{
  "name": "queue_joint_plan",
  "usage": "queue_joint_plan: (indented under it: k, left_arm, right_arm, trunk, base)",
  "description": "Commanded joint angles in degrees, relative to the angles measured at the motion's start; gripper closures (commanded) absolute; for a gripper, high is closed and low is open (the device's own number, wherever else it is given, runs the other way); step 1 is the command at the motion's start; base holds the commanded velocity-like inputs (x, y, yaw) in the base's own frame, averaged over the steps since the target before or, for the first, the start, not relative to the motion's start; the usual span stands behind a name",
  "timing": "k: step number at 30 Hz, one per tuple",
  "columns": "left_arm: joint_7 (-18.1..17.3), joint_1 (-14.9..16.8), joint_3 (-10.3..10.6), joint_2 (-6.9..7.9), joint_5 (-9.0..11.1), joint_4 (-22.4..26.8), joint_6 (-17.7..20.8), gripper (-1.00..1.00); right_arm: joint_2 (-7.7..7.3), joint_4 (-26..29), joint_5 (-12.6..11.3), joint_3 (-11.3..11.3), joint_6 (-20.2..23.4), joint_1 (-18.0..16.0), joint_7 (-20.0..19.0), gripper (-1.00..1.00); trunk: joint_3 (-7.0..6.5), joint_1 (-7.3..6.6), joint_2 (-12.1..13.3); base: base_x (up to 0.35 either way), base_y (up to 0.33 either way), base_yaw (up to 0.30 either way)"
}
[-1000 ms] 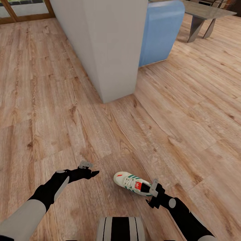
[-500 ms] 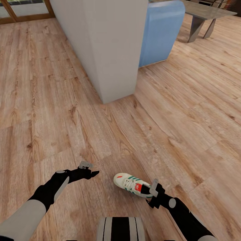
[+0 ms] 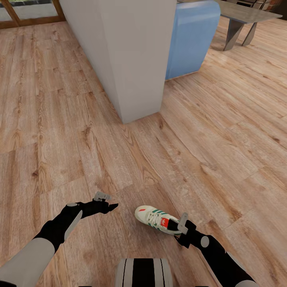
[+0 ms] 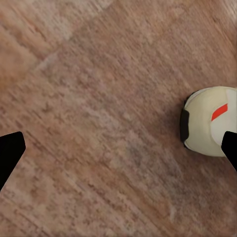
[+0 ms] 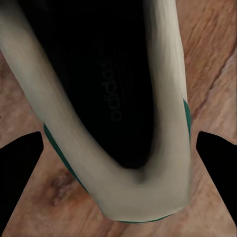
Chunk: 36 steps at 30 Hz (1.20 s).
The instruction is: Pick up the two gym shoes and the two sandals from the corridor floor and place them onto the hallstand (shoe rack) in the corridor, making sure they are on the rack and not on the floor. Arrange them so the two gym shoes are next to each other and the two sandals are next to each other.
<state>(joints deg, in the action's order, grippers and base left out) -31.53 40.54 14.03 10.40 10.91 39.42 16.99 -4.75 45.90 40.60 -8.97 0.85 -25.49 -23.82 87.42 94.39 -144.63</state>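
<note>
Head view: one gym shoe point(image 3: 155, 219) is seen on the corridor floor point(image 3: 207, 151), its heel directly beneath the right claw point(image 3: 180, 233), whose fingers have closed in on either side. The left claw point(image 3: 108, 207) is held open and empty. Nothing is racked yet.

We're looking at light brown wood-plank flooring point(image 3: 223, 131) running everywhere. A pale grey wall corner point(image 3: 131, 56) juts in, with a blue sofa-like block point(image 3: 191, 36) just behind it, a grey table point(image 3: 243, 20) farther right, and wood-framed glazing point(image 3: 28, 12) far left.
</note>
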Motion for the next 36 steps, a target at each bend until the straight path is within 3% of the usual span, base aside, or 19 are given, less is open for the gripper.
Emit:
queue_joint_plan:
  k: [1,32,36]
  left_arm:
    - [0.06,0.02,0.21,0.06,0.60,0.07,0.50,-1.00]
    - [0.06,-0.11,0.19,0.15,0.61,0.13,0.63,-1.00]
    - [0.06,-0.11,0.14,0.15,0.61,0.13,0.66,-1.00]
  right_arm:
    - [-0.02,0.12,0.35,-0.15,0.12,0.00,-0.18,1.00]
    - [0.04,0.07,0.18,-0.21,0.02,0.00,-0.25,1.00]
    - [0.08,0.07,0.06,-0.27,-0.02,0.00,-0.26,1.00]
  trunk:
    - [0.04,-0.01,-0.01]
    - [0.04,-0.01,-0.01]
    - [-0.85,-0.11,0.04]
  base:
    - [0.000,0.000,0.000]
    - [0.000,0.000,0.000]
    - [0.000,0.000,0.000]
